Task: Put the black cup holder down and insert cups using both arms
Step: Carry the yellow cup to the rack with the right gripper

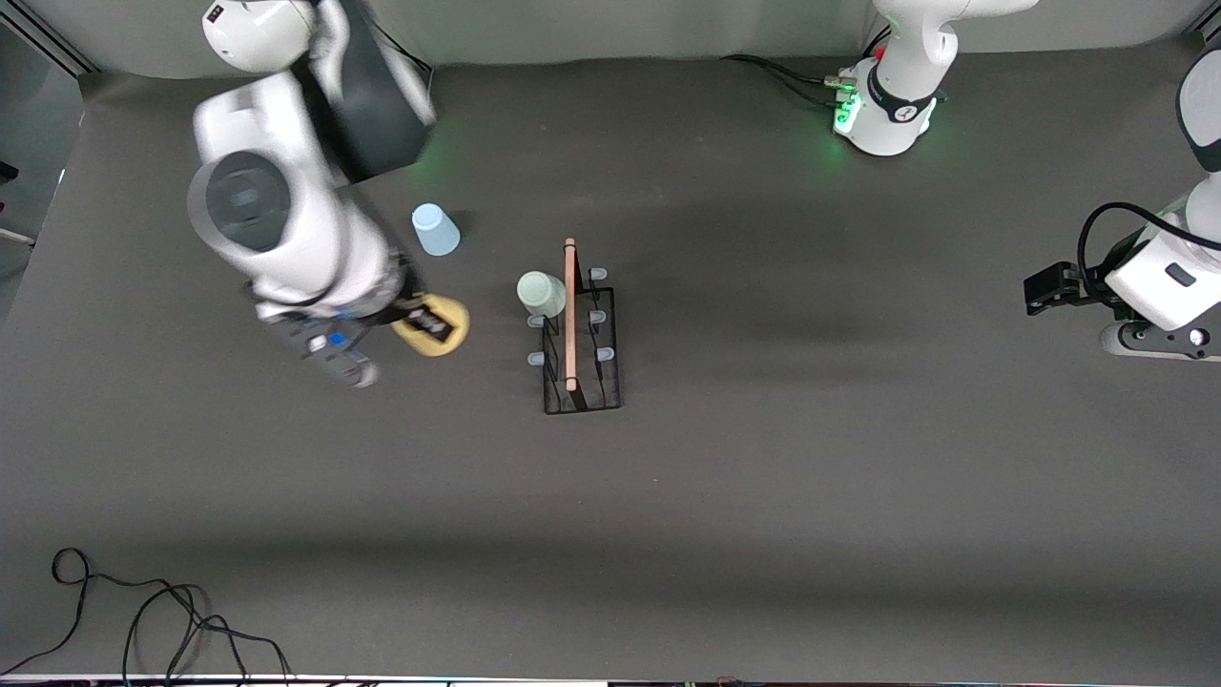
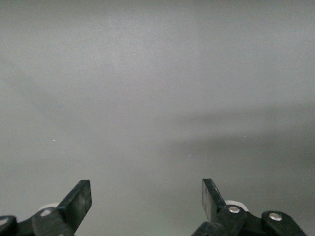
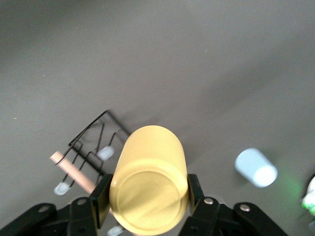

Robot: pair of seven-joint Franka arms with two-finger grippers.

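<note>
The black cup holder [image 1: 582,336] stands mid-table, its wooden rod handle [image 1: 570,315] on top. The pale green cup [image 1: 541,293] sits on one of its pegs, on the side toward the right arm's end. The light blue cup [image 1: 435,230] stands upside down on the table, farther from the front camera. My right gripper [image 1: 427,322] is shut on the yellow cup [image 1: 441,326], over the table beside the holder. The right wrist view shows the gripper [image 3: 147,191], yellow cup [image 3: 152,167], holder [image 3: 93,142] and blue cup [image 3: 256,167]. My left gripper [image 1: 1045,286] waits open and empty at the left arm's end, also seen in the left wrist view [image 2: 146,189].
Loose black cables [image 1: 143,611] lie at the table's front edge toward the right arm's end. The left arm's base [image 1: 887,114] glows green at the back. Several pegs of the holder are bare.
</note>
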